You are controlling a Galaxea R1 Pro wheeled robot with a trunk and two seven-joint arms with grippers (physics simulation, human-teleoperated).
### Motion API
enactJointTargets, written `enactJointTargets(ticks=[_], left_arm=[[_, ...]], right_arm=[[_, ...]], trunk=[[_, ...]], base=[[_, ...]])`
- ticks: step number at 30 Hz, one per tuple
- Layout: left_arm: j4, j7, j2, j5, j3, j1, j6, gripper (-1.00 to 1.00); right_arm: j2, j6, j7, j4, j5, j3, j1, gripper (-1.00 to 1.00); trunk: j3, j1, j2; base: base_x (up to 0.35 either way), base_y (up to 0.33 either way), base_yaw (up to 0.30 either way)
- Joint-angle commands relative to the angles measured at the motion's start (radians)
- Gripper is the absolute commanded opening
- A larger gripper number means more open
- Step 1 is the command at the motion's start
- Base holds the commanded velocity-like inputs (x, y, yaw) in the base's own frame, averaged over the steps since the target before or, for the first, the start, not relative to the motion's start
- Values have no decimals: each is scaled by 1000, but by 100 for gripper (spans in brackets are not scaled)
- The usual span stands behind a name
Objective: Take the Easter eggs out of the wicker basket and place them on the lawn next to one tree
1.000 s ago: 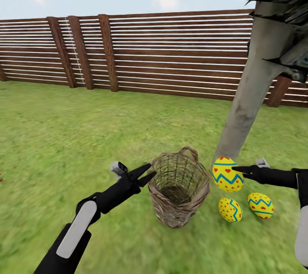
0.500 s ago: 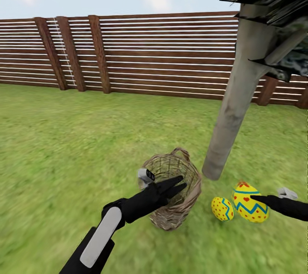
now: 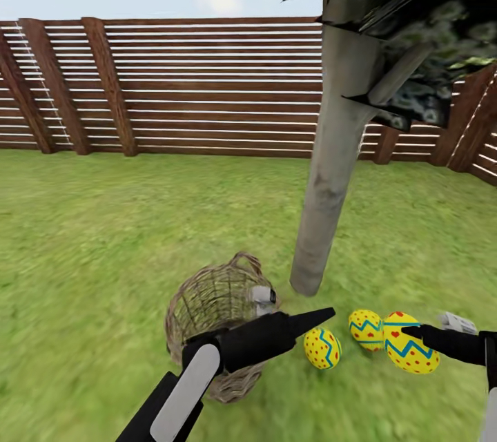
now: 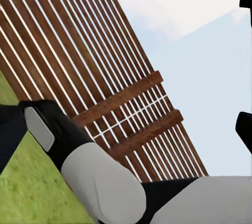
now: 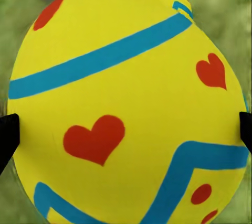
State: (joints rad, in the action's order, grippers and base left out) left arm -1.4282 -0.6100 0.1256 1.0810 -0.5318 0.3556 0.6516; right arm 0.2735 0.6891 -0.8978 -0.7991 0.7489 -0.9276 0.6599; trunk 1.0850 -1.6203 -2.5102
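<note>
The wicker basket (image 3: 207,304) stands on the lawn (image 3: 103,235), left of the tree (image 3: 330,173). My left arm crosses in front of it and hides part of its inside. The left gripper (image 3: 324,316) is open and holds nothing; it points right toward the first Easter egg (image 3: 322,348) on the grass. A second egg (image 3: 366,329) lies just beyond, near the trunk's foot. My right gripper (image 3: 408,333) is shut on the third egg (image 3: 410,351), low beside the second. The held egg (image 5: 126,103) sits between the fingertips (image 5: 6,135) in the right wrist view.
A brown slatted fence (image 3: 207,90) closes the garden behind the tree and turns in at the right (image 3: 480,145). Dark foliage (image 3: 428,21) hangs overhead at the upper right. Open grass stretches to the left. The left wrist view looks at fence (image 4: 79,61) and sky.
The head view has swung right. My right gripper has lowered its egg from beside the trunk down next to the two eggs on the grass. My left gripper has moved right, across the basket.
</note>
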Motion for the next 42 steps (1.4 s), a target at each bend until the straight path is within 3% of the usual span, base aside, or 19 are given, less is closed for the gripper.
enactJointTargets(ticks=[1,5,14,16,19,22,24,28,30,31,33,34,36,38,39,42], left_arm=[[0,1,0,7,0,0,7,100],[0,1,0,7,0,1,7,100],[0,1,-1,5,1,0,-3,100],[0,1,-1,4,1,0,-28,100],[1,1,-2,5,-3,0,-79,100],[39,2,0,4,-12,0,-94,100],[63,2,1,5,-28,0,-149,100],[75,3,0,5,-48,0,-180,100],[81,2,1,4,-49,0,-182,100],[82,2,0,4,-50,0,-182,100],[83,2,1,4,-50,1,-183,100],[82,3,2,4,-51,0,-182,100],[81,3,2,5,-51,0,-183,100],[82,1,1,6,-54,0,-195,100],[85,1,0,7,-68,0,-262,100],[106,1,0,6,-101,0,-315,100]], right_arm=[[0,1,-9,0,9,-4,1,-100],[-1,1,-8,1,8,-4,1,-100],[-11,-5,10,3,9,-2,0,-100],[-28,-43,59,2,9,-2,1,-100],[-55,-154,190,5,5,-2,1,-100],[-62,-203,226,51,6,-2,1,-100],[-63,-232,254,78,7,-2,1,-100],[-70,-330,385,144,7,0,1,-100],[-107,-434,491,197,8,2,1,-100],[-149,-529,597,211,13,4,1,-100],[-202,-655,724,219,21,27,1,-100],[-213,-689,744,220,19,97,1,-100],[-217,-699,753,222,16,140,1,-100],[-217,-703,754,228,15,147,1,-100],[-218,-706,753,231,12,148,1,-100],[-218,-707,755,231,8,148,1,-100]], trunk=[[1,0,0],[3,0,0],[7,0,0],[8,0,0],[10,0,0],[12,0,0],[14,0,0],[19,0,0],[22,0,0],[23,0,0],[26,0,0],[27,0,0],[30,0,0],[30,0,0],[30,0,0],[30,0,0]], base=[[218,-272,-274],[94,-298,-274],[-245,-198,-270],[-31,-324,-190],[-5,-335,-63],[9,-336,55],[87,-330,157],[139,-317,173],[213,-268,175],[238,-248,175],[242,-245,175],[244,-243,175],[244,-243,167],[120,-119,52],[21,-21,95],[114,-127,241]])
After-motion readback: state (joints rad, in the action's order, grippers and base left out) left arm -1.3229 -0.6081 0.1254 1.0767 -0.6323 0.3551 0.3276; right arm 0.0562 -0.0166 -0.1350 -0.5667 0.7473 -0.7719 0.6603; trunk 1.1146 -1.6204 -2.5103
